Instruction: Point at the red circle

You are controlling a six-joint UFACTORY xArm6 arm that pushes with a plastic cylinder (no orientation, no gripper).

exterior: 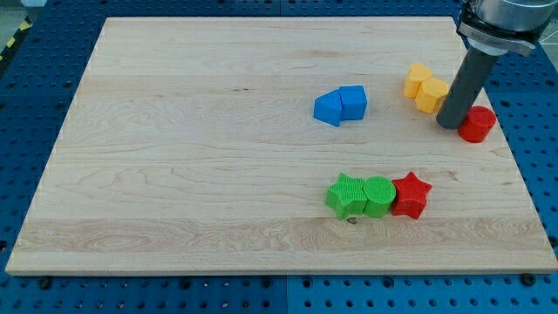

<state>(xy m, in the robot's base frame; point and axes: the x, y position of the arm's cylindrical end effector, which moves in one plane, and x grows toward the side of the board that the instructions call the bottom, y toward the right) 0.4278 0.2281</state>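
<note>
One red circle (478,124), touching my tip (451,125), its right

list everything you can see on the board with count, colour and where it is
red circle: 1, red, view's right, just right of my tip
red star: 1, red, lower right, touching the green pair
green blocks: 2, green, left of the star, side by side
blue blocks: 2, blue, upper middle, touching
yellow blocks: 2, yellow, upper right, touching
board: 1, pale wood, on a blue table
my tip: 1, dark rod, right beside the red circle's left edge
</note>
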